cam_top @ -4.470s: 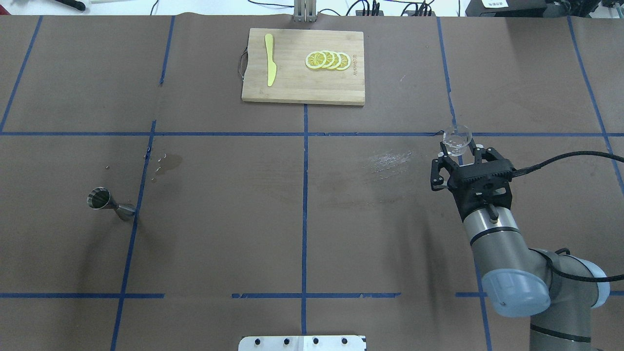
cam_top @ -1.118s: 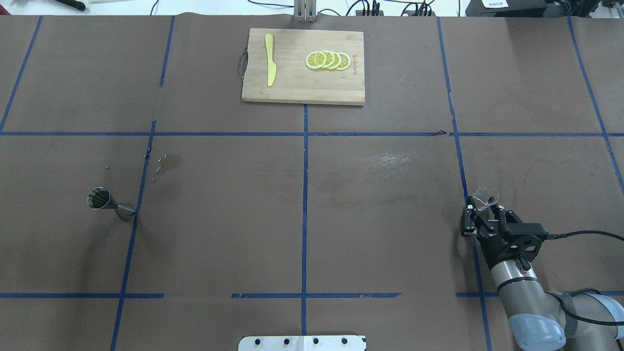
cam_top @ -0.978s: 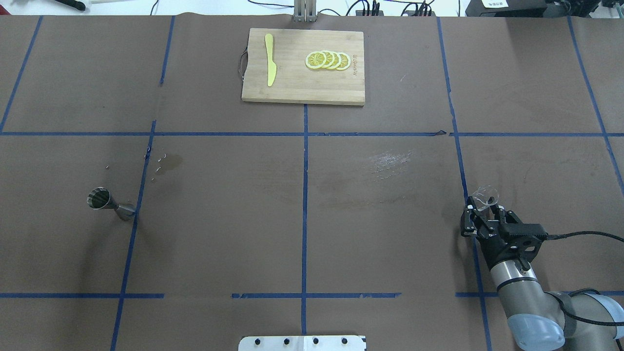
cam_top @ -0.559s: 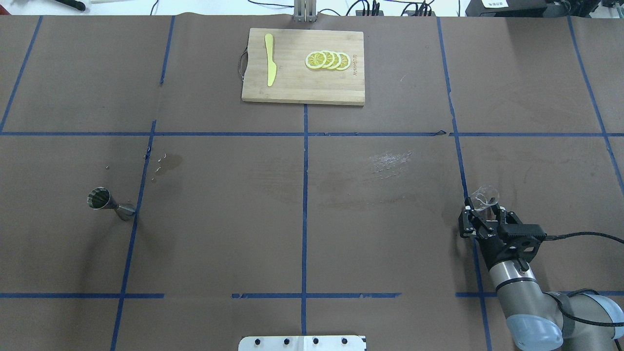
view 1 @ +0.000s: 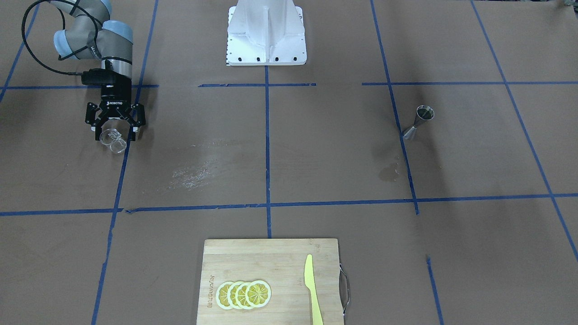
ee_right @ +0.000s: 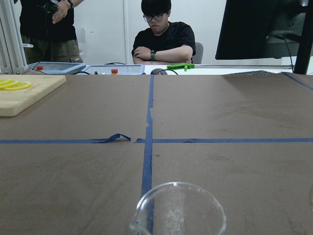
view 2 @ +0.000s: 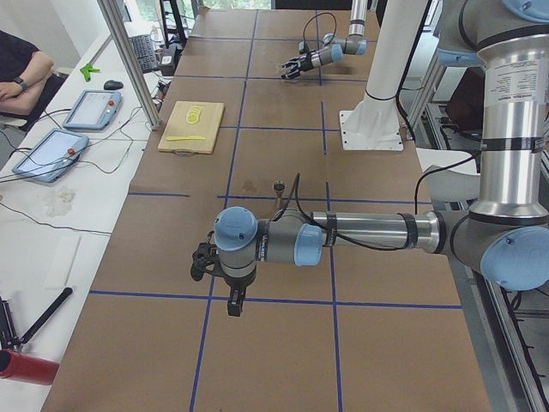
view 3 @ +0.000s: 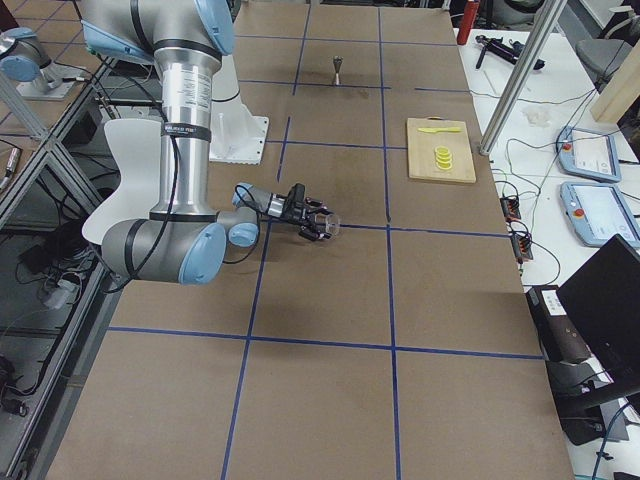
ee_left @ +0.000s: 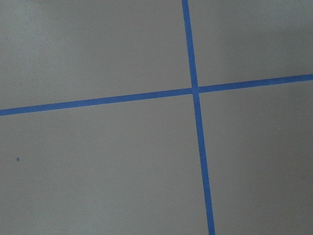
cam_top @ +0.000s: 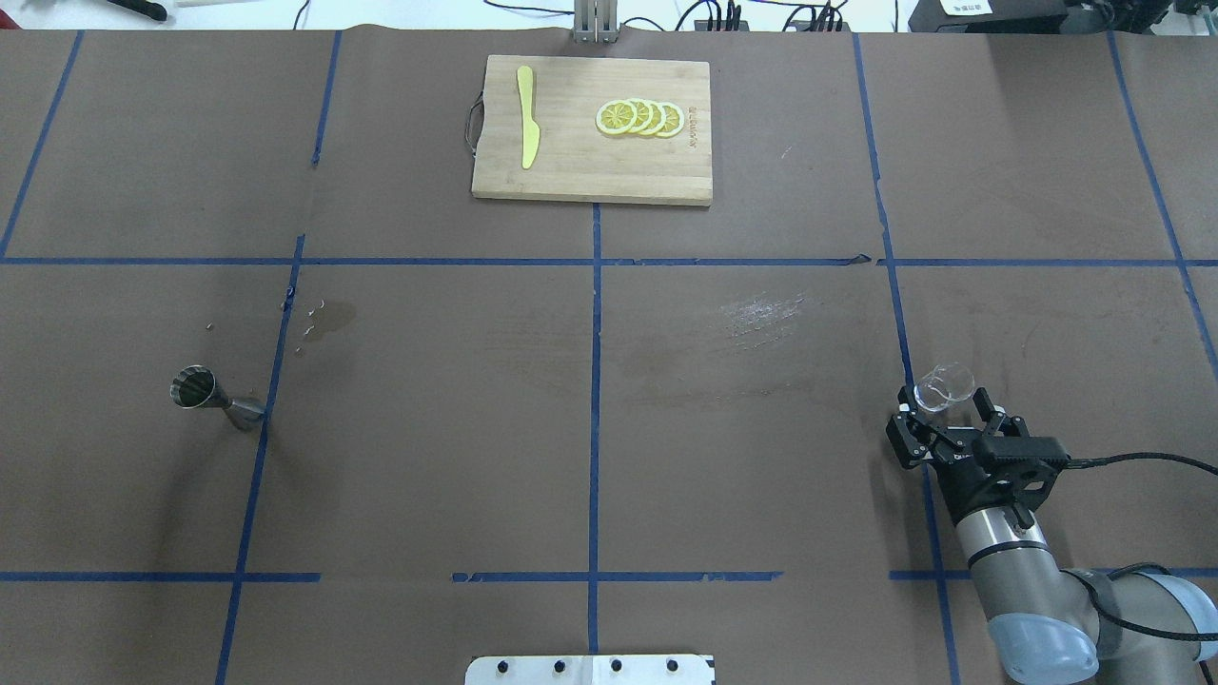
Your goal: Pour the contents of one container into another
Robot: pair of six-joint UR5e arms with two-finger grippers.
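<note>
Right claw (cam_top: 947, 409): spread open and held low over the bench (cam_top: 428, 457), pointing away from the robot. One finger stands on each side of the glass cup, and the opening is wider than the cup.

Glass cup (cam_top: 944, 384): upright with its mouth up, right at the fingertips of the right claw. The wrist view shows its rim and small pouring lip just below the camera. From where I stand I cannot tell whether the pads touch the glass.

Jigger (cam_top: 221, 401): stands upright on one cone, well apart from the right claw, far across the bench on the claw's left. It is just beside a blue tape line (cam_top: 249, 476), and a dark stain (cam_top: 333, 319) lies a little beyond it.

Left claw (view 2: 203, 260): seen only from the bench end, hanging over the paper far to the left of the right claw. I cannot tell whether it is wide or narrow. Its own camera shows only brown paper and crossing tape.

Cutting board (cam_top: 571, 162): far ahead of the right claw and to its left. It carries a fan of lemon slices (cam_top: 639, 117) and a yellow knife (cam_top: 527, 114).

Scuff (cam_top: 761, 312): a pale smear on the paper, ahead and to the left of the right claw, nearer than the board.

People: past the bench's far edge, straight ahead of the right claw, one person sits (ee_right: 159, 41) and another stands (ee_right: 46, 24).
</note>
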